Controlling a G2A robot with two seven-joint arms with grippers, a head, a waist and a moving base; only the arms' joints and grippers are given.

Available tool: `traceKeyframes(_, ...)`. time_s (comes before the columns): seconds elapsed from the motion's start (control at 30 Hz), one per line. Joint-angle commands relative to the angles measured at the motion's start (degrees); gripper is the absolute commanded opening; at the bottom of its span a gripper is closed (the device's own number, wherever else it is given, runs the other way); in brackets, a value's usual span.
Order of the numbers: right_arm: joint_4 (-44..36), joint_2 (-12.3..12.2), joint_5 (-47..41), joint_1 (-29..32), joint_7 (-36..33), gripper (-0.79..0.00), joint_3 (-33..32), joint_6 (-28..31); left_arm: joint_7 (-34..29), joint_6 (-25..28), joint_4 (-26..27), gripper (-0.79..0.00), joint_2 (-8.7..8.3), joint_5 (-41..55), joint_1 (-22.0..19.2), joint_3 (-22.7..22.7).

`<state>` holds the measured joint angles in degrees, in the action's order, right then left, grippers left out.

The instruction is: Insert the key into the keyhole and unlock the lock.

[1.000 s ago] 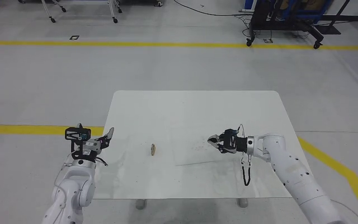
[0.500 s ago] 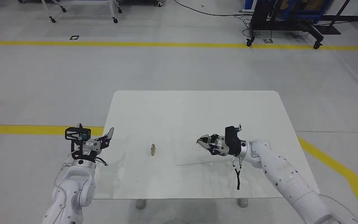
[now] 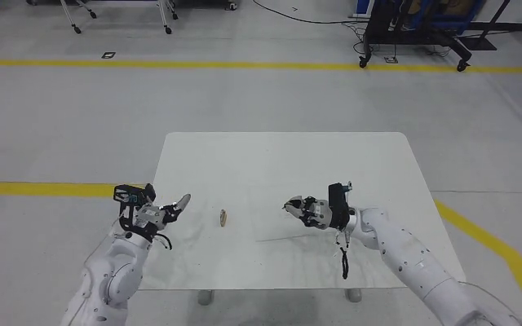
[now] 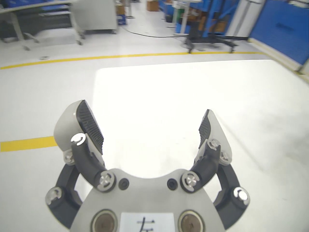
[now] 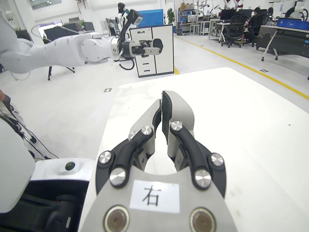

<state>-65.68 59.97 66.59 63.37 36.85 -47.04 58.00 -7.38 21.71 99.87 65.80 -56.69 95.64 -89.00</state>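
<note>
A small brass lock [image 3: 223,217] lies on the white table [image 3: 326,163], left of its middle. My left gripper [image 3: 181,202] hovers over the table's left edge, a short way left of the lock; its fingers [image 4: 90,124] stand open with nothing between them. My right gripper [image 3: 289,205] hangs to the right of the lock with its tips pointing at it. Its pads [image 5: 166,112] are pressed shut, and I cannot tell whether something thin is pinched between them. The left gripper [image 5: 149,49] also shows far off in the right wrist view.
A black cable [image 3: 342,261] loops under the right forearm near the table's front edge. Faint scuff marks [image 3: 277,238] streak the table between the lock and the right gripper. A white cabinet [image 5: 154,51] stands on the floor beyond the table's left side.
The right gripper has travelled left toward the lock, staying shut. In the last half second the left gripper swung right, from beside the table to over its left edge.
</note>
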Motion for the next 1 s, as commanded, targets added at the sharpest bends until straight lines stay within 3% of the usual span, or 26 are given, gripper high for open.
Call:
traceKeyframes(0.0,1.08,0.29,-3.42,-0.97,1.4,-0.785,3.05,0.0,-5.46,8.7,-0.65,0.0,-0.05,7.97,-2.9,2.33)
traceKeyframes(0.1,3.43,0.58,-8.0,-2.65,3.2,-0.785,7.05,0.0,-16.07,17.38,-3.63,0.0,-0.07,24.5,-8.36,6.6)
traceKeyframes(0.17,4.85,0.63,-10.97,-3.51,4.97,-0.785,9.37,0.0,-24.08,19.63,-5.97,0.0,-0.15,36.27,-12.57,9.35)
traceKeyframes(0.27,5.89,0.45,-14.75,-4.24,8.91,-0.785,12.86,0.0,-38.09,19.05,-10.24,0.0,-0.34,55.57,-18.94,13.73)
traceKeyframes(0.33,5.98,0.26,-18.31,-4.84,9.44,-0.785,14.37,0.0,-43.41,15.04,-14.94,0.0,-0.51,63.09,-23.26,14.13)
traceKeyframes(0.4,5.93,0.23,-18.67,-4.96,9.43,-0.785,14.59,0.0,-45.28,12.17,-17.83,0.0,-0.46,66.26,-26.15,14.55)
traceKeyframes(0.67,5.93,0.23,-18.67,-4.96,9.43,-0.785,14.59,0.0,-44.61,12.15,-16.19,0.0,-0.4,65.04,-25.79,15.35)
traceKeyframes(0.83,3.39,0.75,-26.55,-4.75,1.73,-0.785,15.12,0.0,-44.27,14.36,-14.05,-0.012,-0.32,60.41,-25.6,17.94)
traceKeyframes(0.93,2.65,0.98,-33.6,-5.44,-4.21,-0.785,16.25,0.0,-45.29,15.18,-14.5,-0.366,-0.27,60.16,-26.09,19.46)
traceKeyframes(0.97,2.34,1.01,-35.7,-5.66,-6.08,-0.785,16.64,0.0,-45.53,14.93,-14.78,-0.403,-0.26,60.15,-26.33,19.83)
